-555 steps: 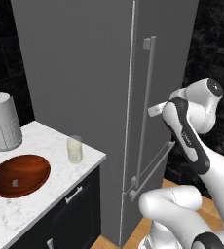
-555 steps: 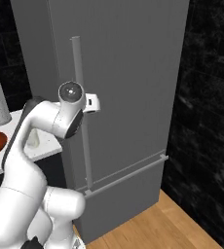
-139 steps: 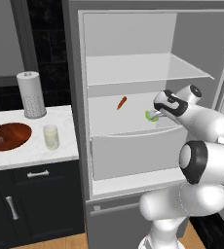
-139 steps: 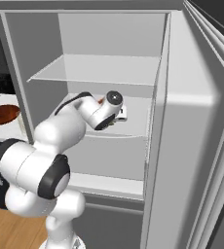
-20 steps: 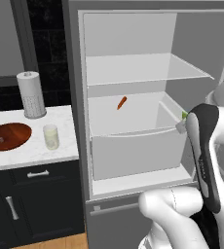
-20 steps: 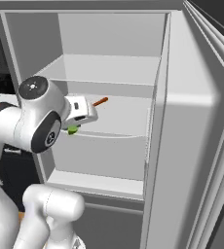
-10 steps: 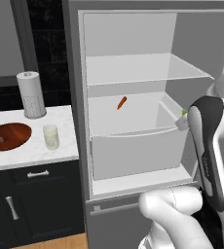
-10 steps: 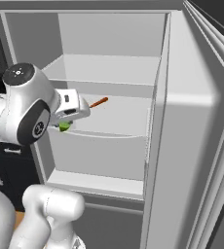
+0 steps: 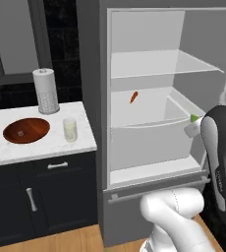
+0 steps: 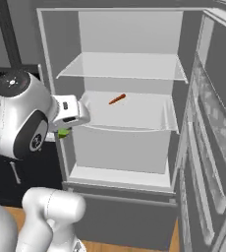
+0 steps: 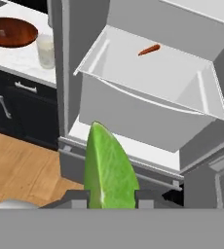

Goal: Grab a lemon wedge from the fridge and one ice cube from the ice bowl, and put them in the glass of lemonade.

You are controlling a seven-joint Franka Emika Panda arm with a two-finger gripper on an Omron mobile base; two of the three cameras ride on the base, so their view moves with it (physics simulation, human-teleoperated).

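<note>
My gripper (image 11: 111,197) is shut on the lemon wedge (image 11: 109,170), a yellow-green sliver standing up between the fingers. The hand hangs in front of the open fridge (image 9: 93,74), just outside its white drawer (image 9: 149,142). From the left base view only the wedge's green tip (image 9: 195,118) peeks over the gripper (image 9: 192,127). The right base view has the wedge (image 10: 63,132) under the gripper (image 10: 66,129). On the counter stand the glass of lemonade (image 9: 70,129) and the ice bowl (image 9: 26,130), with a tiny pale ice cube (image 9: 20,133) inside.
A thin orange-red stick (image 9: 133,97) lies on the shelf just above the drawer. The fridge door (image 10: 218,98) stands swung open to the right. A paper-towel roll (image 9: 46,91) rises behind the bowl. Dark cabinets (image 9: 36,197) sit under the marble counter, above a wooden floor (image 11: 21,170).
The gripper has drawn back from the drawer with the wedge, sliding left in the right base view. Fridge, glass and bowl have stayed put.
</note>
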